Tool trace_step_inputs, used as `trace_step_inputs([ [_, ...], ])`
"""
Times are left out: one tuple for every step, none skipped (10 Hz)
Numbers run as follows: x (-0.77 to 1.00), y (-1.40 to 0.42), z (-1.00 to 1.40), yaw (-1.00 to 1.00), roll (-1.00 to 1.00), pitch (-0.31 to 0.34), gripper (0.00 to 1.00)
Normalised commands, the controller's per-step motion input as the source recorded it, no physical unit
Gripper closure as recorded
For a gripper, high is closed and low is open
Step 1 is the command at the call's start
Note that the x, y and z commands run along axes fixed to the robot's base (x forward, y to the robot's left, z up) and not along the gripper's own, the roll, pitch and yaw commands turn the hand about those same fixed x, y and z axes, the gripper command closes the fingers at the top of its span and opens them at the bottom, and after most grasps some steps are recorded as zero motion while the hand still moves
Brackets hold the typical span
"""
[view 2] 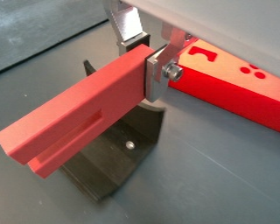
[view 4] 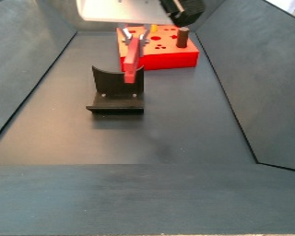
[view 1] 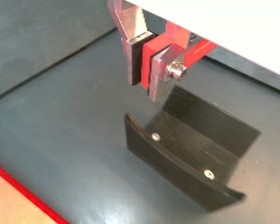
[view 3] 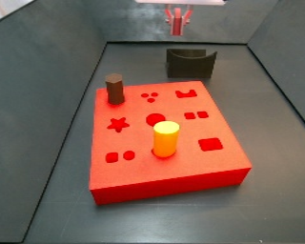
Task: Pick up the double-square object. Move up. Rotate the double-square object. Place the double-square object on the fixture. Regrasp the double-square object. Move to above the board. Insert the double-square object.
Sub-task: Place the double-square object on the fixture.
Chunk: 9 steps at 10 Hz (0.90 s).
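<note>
My gripper [view 1: 152, 74] is shut on the double-square object [view 1: 150, 61], a thin red flat piece held on edge between the silver fingers. In a wrist view the double-square object [view 2: 78, 114] sticks out far beyond the gripper [view 2: 145, 70]. The dark fixture [view 1: 184, 144] stands on the floor right under it, also visible as the fixture [view 2: 113, 157]. In both side views the gripper [view 3: 179, 19] [view 4: 147, 28] hangs near the top edge. The red piece [view 4: 134, 55] hangs slanted above the fixture [view 4: 115, 90]. In a side view it is clear of the fixture [view 3: 190, 63]. The red board [view 3: 181, 162] lies nearer.
A yellow cylinder [view 3: 166, 139] and a brown cylinder [view 3: 115, 89] stand upright in the board. The board [view 2: 230, 83] lies close beside the fixture. Dark sloping walls enclose the grey floor [view 4: 150, 138] on all sides.
</note>
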Motion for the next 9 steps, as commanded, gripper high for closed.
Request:
trace_step_inputs([
  [0.58,0.20,1.00,0.15,-1.00,-0.048,1.00],
  [0.47,0.21,0.98,0.14,-1.00,-0.032,1.00],
  [0.31,0.17,0.81,0.11,-1.00,-0.011,1.00],
  [0.15,0.11,0.60,0.10,-1.00,0.007,1.00],
  [0.01,0.07,0.39,0.10,-1.00,0.018,1.00],
  [-0.03,0.05,0.14,0.08,-1.00,0.008,1.00],
  [-0.01,0.03,0.02,0.07,-1.00,0.014,1.00],
  [0.02,0.03,0.01,0.06,-1.00,0.037,1.00],
  [0.04,0.04,0.01,0.03,-0.98,0.084,1.00],
])
